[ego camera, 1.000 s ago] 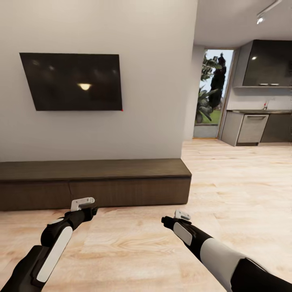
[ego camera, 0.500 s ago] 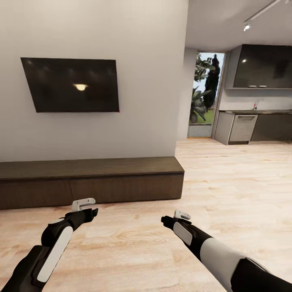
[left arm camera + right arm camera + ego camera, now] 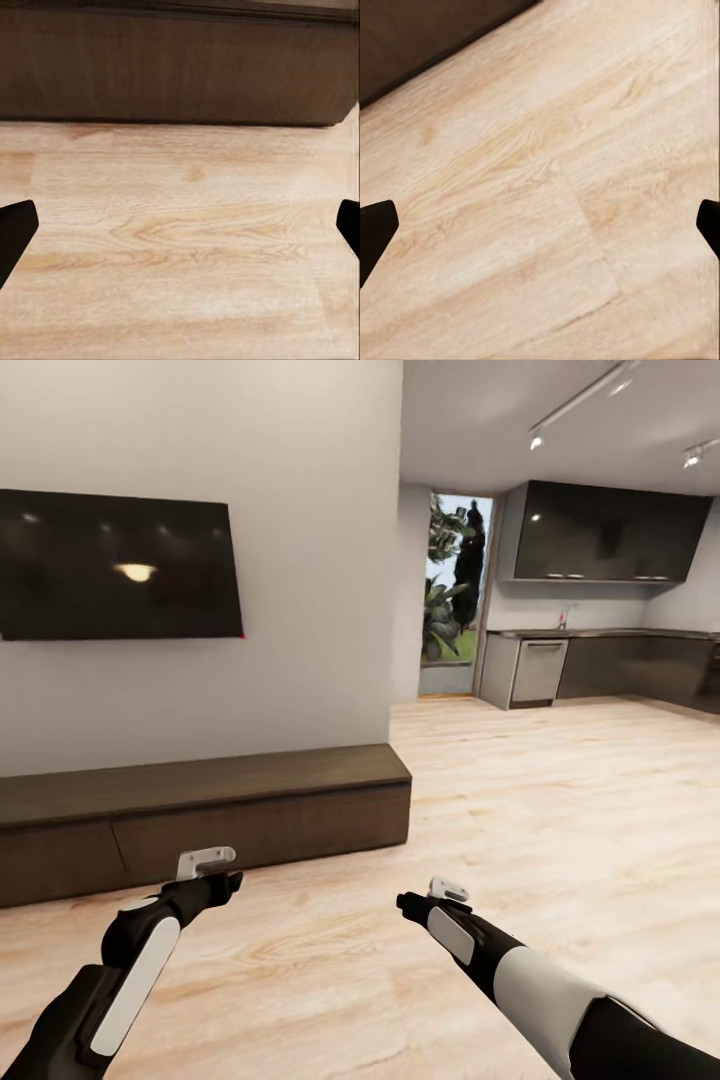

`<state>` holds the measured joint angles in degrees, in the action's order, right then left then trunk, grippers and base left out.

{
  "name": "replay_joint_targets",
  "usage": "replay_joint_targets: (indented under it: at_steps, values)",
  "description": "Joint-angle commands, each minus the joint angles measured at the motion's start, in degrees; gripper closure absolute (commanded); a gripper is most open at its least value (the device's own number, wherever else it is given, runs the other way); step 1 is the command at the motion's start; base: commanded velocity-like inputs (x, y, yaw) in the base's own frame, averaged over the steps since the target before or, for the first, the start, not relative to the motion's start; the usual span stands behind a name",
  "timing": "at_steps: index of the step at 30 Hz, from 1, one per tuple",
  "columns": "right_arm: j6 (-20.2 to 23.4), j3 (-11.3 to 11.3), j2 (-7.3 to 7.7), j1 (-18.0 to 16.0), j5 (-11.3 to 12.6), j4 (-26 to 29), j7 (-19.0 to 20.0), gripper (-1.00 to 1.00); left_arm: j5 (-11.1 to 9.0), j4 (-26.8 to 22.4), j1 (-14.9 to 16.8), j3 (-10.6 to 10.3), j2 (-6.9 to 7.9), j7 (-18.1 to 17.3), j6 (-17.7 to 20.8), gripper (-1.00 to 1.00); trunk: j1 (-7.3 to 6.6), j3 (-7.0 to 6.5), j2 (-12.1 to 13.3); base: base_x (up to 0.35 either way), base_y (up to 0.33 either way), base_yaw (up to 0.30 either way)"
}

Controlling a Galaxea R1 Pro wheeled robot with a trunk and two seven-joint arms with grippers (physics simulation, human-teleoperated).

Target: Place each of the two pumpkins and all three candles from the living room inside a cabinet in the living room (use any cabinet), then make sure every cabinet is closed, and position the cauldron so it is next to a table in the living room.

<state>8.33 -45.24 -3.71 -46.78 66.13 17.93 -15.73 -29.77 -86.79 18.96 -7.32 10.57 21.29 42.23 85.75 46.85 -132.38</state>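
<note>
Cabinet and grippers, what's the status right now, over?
Left gripper and right gripper open, nothing held. Cabinet ahead, drawers closed. Bare wooden floor between, nothing in the way.

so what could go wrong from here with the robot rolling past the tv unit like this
1. The left gripper hangs low near the cabinet front; a tight turn could clip it.
2. Both drawers look shut and both grippers are open and empty, right gripper over bare floor, so all the fetching and opening remains.
3. No pumpkins or candles are in sight here, so the search could run long.
</note>
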Motion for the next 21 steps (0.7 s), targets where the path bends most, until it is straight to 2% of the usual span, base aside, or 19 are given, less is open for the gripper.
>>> replay_joint_targets:
  at_steps: [1, 5, 8, 10, 12, 15, 18, 21]
  values:
    - [0.2, -0.4, 0.03, -0.1, 0.2, 0.1, -0.3, -1.0, -0.8, -0.1, 0.0, -0.1, 0.07, 0.6, 0.1, -1.0, -0.23, -0.11, 0.4, 0.0, 0.0, -0.294]
    - [0.3, 0.6, 0.03, -0.1, 0.2, 0.0, 1.1, -1.0, -2.3, -0.2, 0.0, 0.0, 0.07, 0.6, 0.2, -1.0, -1.11, -0.83, 2.0, 0.0, 0.0, -0.295]
    - [1.2, 2.1, 0.07, -0.1, 0.3, 0.0, 3.0, -1.0, -2.6, -0.1, 0.0, 0.4, 0.12, 0.6, 0.4, -1.0, -1.77, -1.37, 3.2, 0.0, 0.0, -0.29]
    - [2.4, 2.5, 0.09, -0.1, 0.3, -0.2, 3.2, -1.0, -2.7, -0.1, 0.0, 0.5, 0.13, 0.6, 1.0, -1.0, -2.21, -1.69, 4.0, 0.0, 0.0, -0.264]
    - [3.2, 3.7, 0.23, 0.1, 0.8, -0.8, 3.4, -1.0, -2.8, -0.1, 0.0, 0.5, 0.13, 0.6, 2.1, -1.0, -2.65, -1.95, 4.8, 0.0, 0.0, -0.222]
    - [4.1, 8.2, 2.27, 0.3, 2.2, -1.0, 3.5, -1.0, -2.8, 0.0, 0.0, 0.5, 0.13, 0.5, 3.1, -1.0, -3.3, -2.26, 6.0, 0.0, 0.0, -0.14]
    - [4.4, 9.5, 3.05, 0.3, 2.6, -1.1, 3.4, -1.0, -2.8, 0.0, 0.0, 0.5, 0.15, 0.5, 3.8, -1.0, -3.96, -2.54, 7.2, 0.0, 0.0, -0.043]
    - [5.1, 9.8, 5.06, 0.5, 4.8, -1.2, 3.4, -1.0, -2.8, 0.1, 0.0, 0.5, 0.15, 0.5, 5.1, -1.0, -4.62, -2.79, 8.4, 0.0, 0.0, -0.008]
